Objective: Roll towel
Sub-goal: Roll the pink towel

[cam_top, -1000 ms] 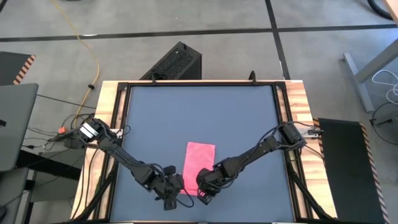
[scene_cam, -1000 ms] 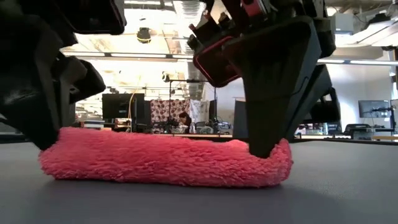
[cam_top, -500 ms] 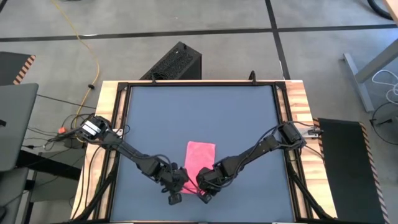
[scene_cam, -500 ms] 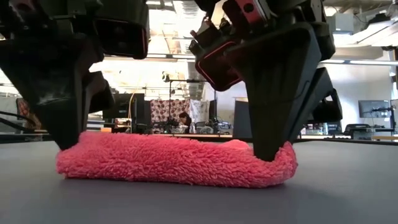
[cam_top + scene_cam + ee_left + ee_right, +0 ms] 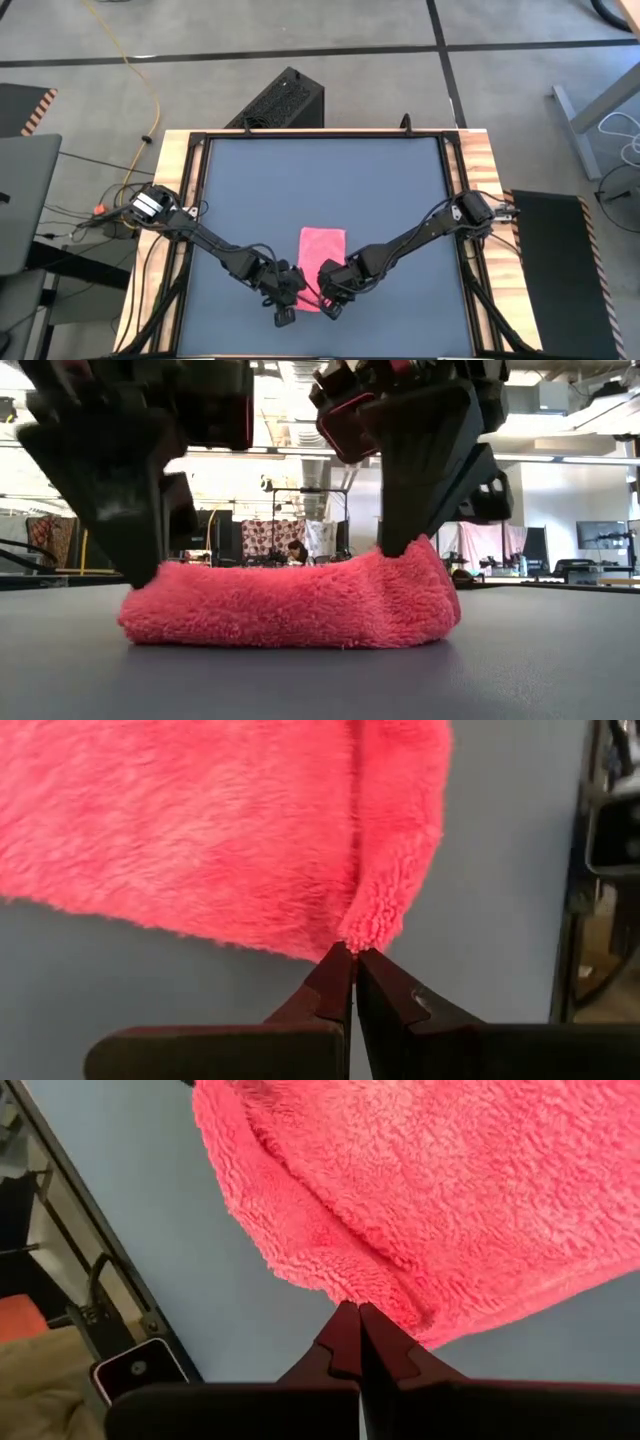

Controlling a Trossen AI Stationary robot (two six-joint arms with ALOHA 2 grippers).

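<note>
- The towel (image 5: pixel 322 262) lies on the dark grey mat (image 5: pixel 320 185) that covers the worktop, in the middle part near the front edge.
- It is bright pink and fluffy, and its near end is folded up into a thick soft edge (image 5: pixel 290 605).
- The left gripper (image 5: pixel 297 292) stands at the near left corner of the towel. Its two fingers (image 5: pixel 340 982) are pressed together, and a small tuft of the pink corner is pinched at their tips.
- The right gripper (image 5: pixel 325 298) stands at the near right corner. Its fingers (image 5: pixel 352 1330) are also closed tight on the edge of the cloth.
- From table height, the right corner of the towel (image 5: pixel 415 575) is pulled up higher than the rest, so the cloth rises in a hump under that gripper (image 5: pixel 395 545). The left side is lower, close to the mat, under the other gripper (image 5: pixel 145 575).
- Both arms come in from the sides of the worktop and meet close together at the towel.
- A black box (image 5: pixel 280 100) stands on the floor behind the worktop.
</note>
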